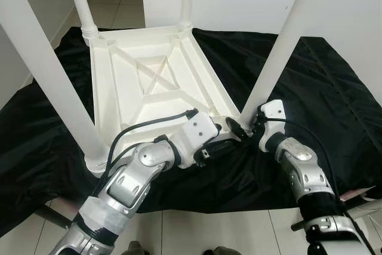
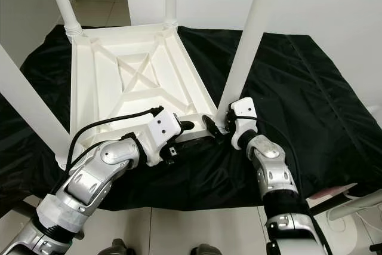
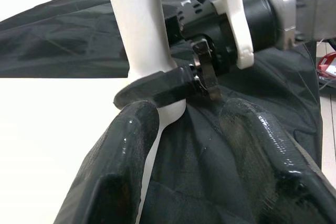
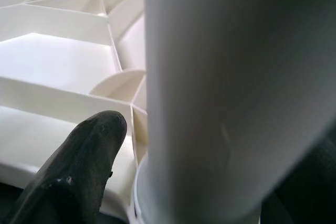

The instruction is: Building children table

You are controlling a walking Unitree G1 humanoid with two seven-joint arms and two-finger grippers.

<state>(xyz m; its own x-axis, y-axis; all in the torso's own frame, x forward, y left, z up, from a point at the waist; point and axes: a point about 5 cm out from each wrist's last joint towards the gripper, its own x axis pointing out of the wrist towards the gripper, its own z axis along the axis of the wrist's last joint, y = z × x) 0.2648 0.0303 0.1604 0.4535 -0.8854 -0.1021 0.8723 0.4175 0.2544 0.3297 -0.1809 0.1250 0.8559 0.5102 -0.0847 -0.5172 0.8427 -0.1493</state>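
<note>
From the left eye view, the upturned white plastic children's table [image 1: 149, 82] lies on a black sheet [image 1: 334, 106] over a table, four legs up. Both grippers meet at the near right white round leg [image 1: 280, 46]; it looks light, stiff and slick, best held low by its socket. In the left wrist view, the left gripper [image 3: 205, 145] has its fingers spread, the leg base just beyond. In the right wrist view, the right gripper's fingers [image 4: 79, 166] press close beside the leg; whether they clamp it, I cannot tell.
</note>
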